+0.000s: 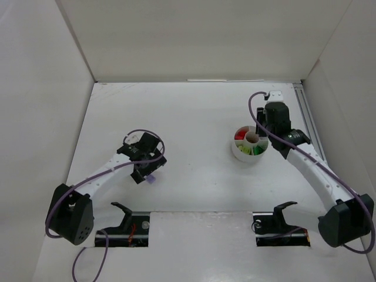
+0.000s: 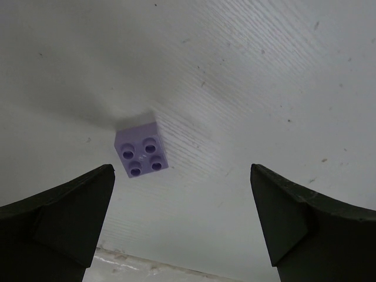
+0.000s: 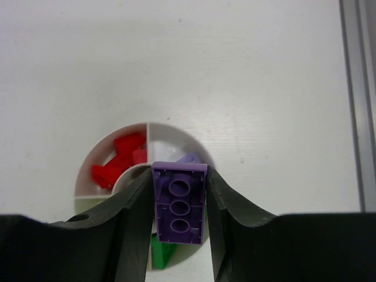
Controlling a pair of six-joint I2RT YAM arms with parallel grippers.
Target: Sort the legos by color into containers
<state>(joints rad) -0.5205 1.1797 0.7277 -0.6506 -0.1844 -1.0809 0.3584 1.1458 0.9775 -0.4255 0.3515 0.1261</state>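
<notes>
my right tool (image 3: 179,174) is clamped on a long lilac plastic brick (image 3: 179,208), its hollow underside facing the wrist camera. it hangs over the small round white divided dish (image 3: 167,136), apparently to drop into the wedge holding another lilac piece (image 3: 188,158) beside the red bricks (image 3: 120,160). my left tool (image 2: 182,176) hangs with jaws wide apart over a square lilac four-stud brick (image 2: 143,153) lying alone on the white bench (image 2: 264,70), seemingly lined up to pick it; only the wrist views show grip and studs, only the overhead view shows the arms well apart.
</notes>
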